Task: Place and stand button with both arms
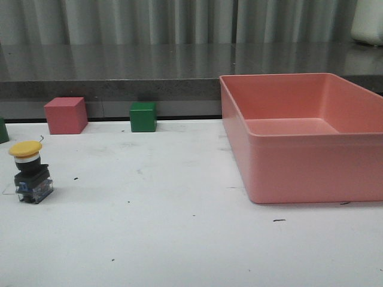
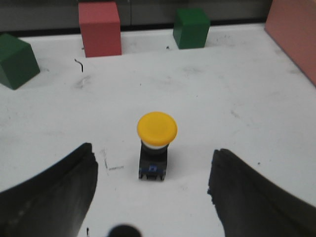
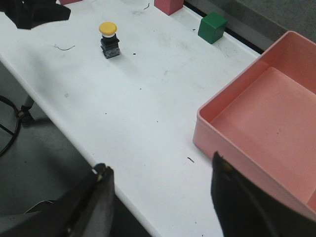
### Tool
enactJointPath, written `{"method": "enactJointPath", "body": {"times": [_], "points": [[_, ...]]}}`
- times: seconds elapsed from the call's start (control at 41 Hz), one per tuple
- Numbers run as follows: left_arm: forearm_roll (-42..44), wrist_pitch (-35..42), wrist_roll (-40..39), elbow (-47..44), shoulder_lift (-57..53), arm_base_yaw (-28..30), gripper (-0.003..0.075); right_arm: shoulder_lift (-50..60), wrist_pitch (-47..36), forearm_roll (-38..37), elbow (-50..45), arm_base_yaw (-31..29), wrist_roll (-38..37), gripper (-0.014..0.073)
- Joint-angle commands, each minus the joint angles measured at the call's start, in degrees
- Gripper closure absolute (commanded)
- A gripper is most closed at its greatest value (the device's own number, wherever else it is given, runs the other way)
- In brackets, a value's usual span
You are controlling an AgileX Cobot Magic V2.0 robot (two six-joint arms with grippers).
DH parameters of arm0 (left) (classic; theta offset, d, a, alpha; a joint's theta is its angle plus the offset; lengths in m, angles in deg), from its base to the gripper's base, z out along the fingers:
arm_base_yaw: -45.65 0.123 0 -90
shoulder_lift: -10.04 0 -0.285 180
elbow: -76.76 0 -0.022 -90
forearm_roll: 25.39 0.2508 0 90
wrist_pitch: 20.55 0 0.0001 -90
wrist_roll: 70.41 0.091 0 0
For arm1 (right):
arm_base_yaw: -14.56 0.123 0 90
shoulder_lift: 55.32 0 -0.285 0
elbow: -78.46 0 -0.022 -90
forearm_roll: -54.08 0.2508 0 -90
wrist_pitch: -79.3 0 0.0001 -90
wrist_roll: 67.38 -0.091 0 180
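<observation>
The button (image 1: 29, 172) stands upright on the table's (image 1: 179, 239) left side, free of both spread-open grippers, left (image 2: 153, 190) and right (image 3: 160, 197), so I'd pull back gently, not nudging it.

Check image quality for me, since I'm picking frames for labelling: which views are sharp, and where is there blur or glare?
Front view: even soft light, the button fairly sharp, faint sheen on the pink bin. Left wrist view: button cap in focus, the left gripper fingers blurred, open. Right wrist view: table sharp, the right gripper fingers soft, open; no harsh glare.
</observation>
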Motion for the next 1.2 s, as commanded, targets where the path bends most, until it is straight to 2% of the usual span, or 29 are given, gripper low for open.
{"method": "enactJointPath", "body": {"times": [0.0,0.244,0.439,0.707,1.171], "points": [[-0.64,-8.22,-0.72,7.94,-5.11,0.13,0.0246,-0.06,-3.76,-0.62,1.31,-0.37,0.57,0.0144],[3.98,-37.10,-0.60,20.02,-13.82,0.13,0.0246,-0.06,-3.76,-0.62,1.31,-0.37,0.57,0.0144],[5.13,-47.49,-0.60,20.40,-20.04,0.13,0.0246,-0.06,-3.76,-0.62,1.31,-0.37,0.57,0.0144],[5.13,-49.87,-0.60,20.40,-26.72,0.13,0.0246,-0.06,-3.76,-0.62,1.31,-0.37,0.57,0.0144],[8.86,-50.02,-0.60,20.40,-27.11,0.13,0.0246,-0.06,-3.81,-0.62,1.31,-0.37,0.57,0.0144]]}}
